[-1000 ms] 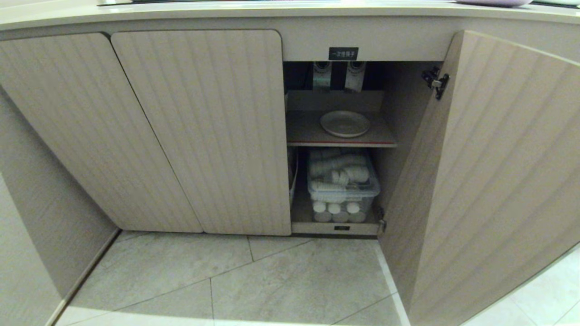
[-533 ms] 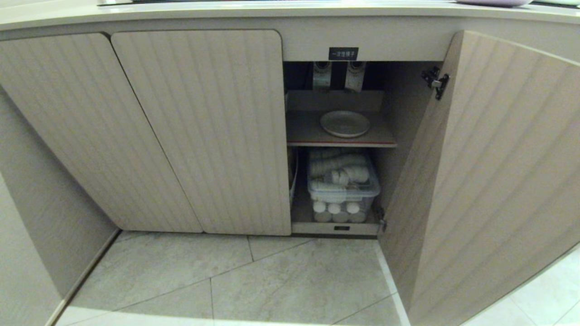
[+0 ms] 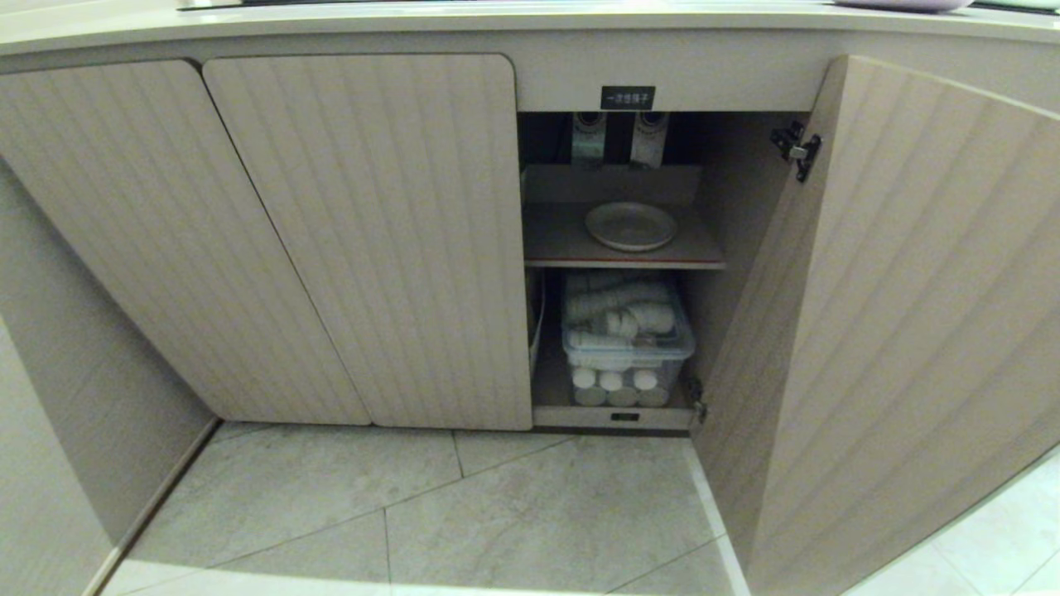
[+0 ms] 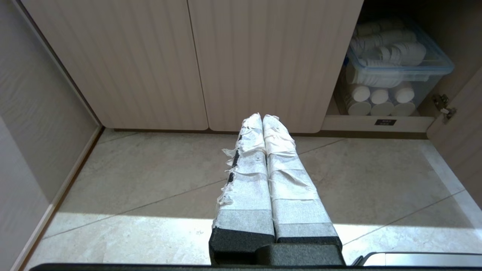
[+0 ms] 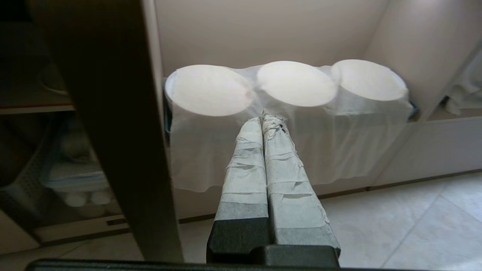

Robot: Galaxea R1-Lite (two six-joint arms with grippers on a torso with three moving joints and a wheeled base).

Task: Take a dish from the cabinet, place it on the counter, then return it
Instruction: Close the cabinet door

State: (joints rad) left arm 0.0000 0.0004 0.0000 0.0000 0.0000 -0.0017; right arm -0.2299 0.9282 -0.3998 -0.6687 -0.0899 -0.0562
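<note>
A cream-white dish (image 3: 631, 226) sits flat on the red-edged upper shelf (image 3: 563, 248) of the open cabinet (image 3: 373, 248), just right of centre in the head view, under a small black label (image 3: 627, 98). The ribbed door (image 3: 894, 331) at right stands swung wide; the two doors at left are shut. Below the shelf, a clear plastic bin (image 3: 627, 335) holds stacked white cups — more white rolls lie at its bottom. The pale counter (image 3: 497, 21) runs along the top edge of the frame.

Neither arm shows in the head view. In the left wrist view, the left gripper (image 4: 262, 117) hangs low over the tiled floor (image 4: 150, 180) before the shut doors, its tape-wrapped fingers (image 4: 248, 169) pressed together and holding nothing. In the right wrist view, the right gripper (image 5: 266, 119) — jaws likewise pressed together, empty — points at three stacks of white plates under clear plastic (image 5: 293, 86) in a neighbouring compartment, with the dark edge of the open door filling the left of that frame.
</note>
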